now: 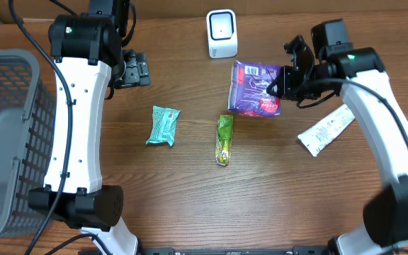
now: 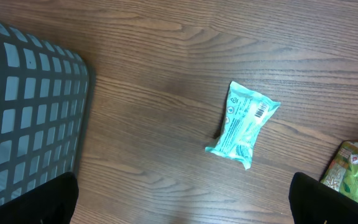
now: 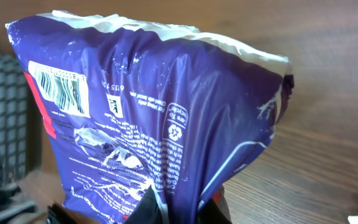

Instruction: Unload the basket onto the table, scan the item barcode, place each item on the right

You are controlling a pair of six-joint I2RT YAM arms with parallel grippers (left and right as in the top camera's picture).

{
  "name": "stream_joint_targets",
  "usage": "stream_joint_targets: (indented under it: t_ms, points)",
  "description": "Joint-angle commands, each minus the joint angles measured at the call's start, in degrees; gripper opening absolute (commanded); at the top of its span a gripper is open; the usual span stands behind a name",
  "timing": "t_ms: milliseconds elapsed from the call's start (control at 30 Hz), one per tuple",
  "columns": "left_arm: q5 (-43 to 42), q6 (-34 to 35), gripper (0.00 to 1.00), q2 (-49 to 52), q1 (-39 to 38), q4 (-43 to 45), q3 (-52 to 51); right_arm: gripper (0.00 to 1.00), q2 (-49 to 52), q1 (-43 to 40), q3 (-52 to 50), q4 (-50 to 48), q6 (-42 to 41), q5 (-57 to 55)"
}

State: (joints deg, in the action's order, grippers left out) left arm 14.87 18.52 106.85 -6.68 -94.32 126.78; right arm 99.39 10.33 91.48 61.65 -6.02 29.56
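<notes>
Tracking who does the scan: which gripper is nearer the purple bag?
Right. The right gripper is shut on the purple bag at its edge. The left gripper hangs open across the table, beyond the teal packet, nearer the basket.

A brown wooden table [image 1: 190, 205] with dark wavy grain lies flat under the left fingers [image 2: 42, 202] and spreads past them on every side. Soft light makes the wood shine a little.

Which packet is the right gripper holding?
The purple packet, pinched by the right gripper; the teal packet, green packet and white packet lie untouched.
</notes>
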Motion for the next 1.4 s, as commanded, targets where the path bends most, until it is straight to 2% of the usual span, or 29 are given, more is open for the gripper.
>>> stream_joint_targets:
  t_ms: [0,333,500,633,833,933,1000,1033,1067,1167,1233,1300,1367]
  points:
    - [0.72,0.98,1.0,0.52,0.0,0.07,-0.22,0.08,-5.22,2.71,1.6,0.5,3.5,-1.68]
    - [0.72,0.98,1.0,0.52,0.0,0.07,-0.22,0.07,-7.41,8.31,1.6,0.81,2.71,-8.87]
    - [0.72,0.98,1.0,0.52,0.0,0.07,-0.22,0.04,-7.41,8.79,2.03,-0.92,-2.73,-13.84]
    - [0.72,0.98,1.0,0.52,0.0,0.07,-0.22,0.04,-6.97,10.34,6.88,-2.16,-6.47,-28.57]
    - [0.72,0.98,1.0,0.52,0.0,0.07,-0.22,0.04,-0.98,15.08,20.5,-3.17,-5.22,-56.5]
    - [0.72,0.98,1.0,0.52,0.0,0.07,-0.22,0.04,4.52,17.25,24.79,-8.52,0.79,-71.28]
    - [0.72,0.98,1.0,0.52,0.0,0.07,-0.22,0.04,8.37,18.69,24.85,-17.64,8.48,-84.13]
    - [0.72,0.98,0.99,0.52,0.0,0.07,-0.22,0.04,10.4,19.19,24.85,-22.58,13.44,-89.05]
    - [0.72,0.98,0.99,0.52,0.0,0.07,-0.22,0.04,12.68,19.76,24.85,-28.96,21.75,-93.26]
    - [0.72,0.98,0.99,0.52,0.0,0.07,-0.22,0.04,19.56,20.7,24.85,-44.17,46.03,-96.91]
    - [0.72,0.98,0.99,0.52,0.0,0.07,-0.22,0.04,23.91,20.96,24.85,-50.29,60.87,-97.59]
    - [0.72,0.98,0.99,0.52,0.0,0.07,-0.22,0.04,27.85,21.09,24.85,-56.43,69.26,-98.16]
    - [0.72,0.98,0.99,0.52,0.0,0.07,-0.22,0.04,31.3,21.11,24.83,-63.14,72.74,-98.49]
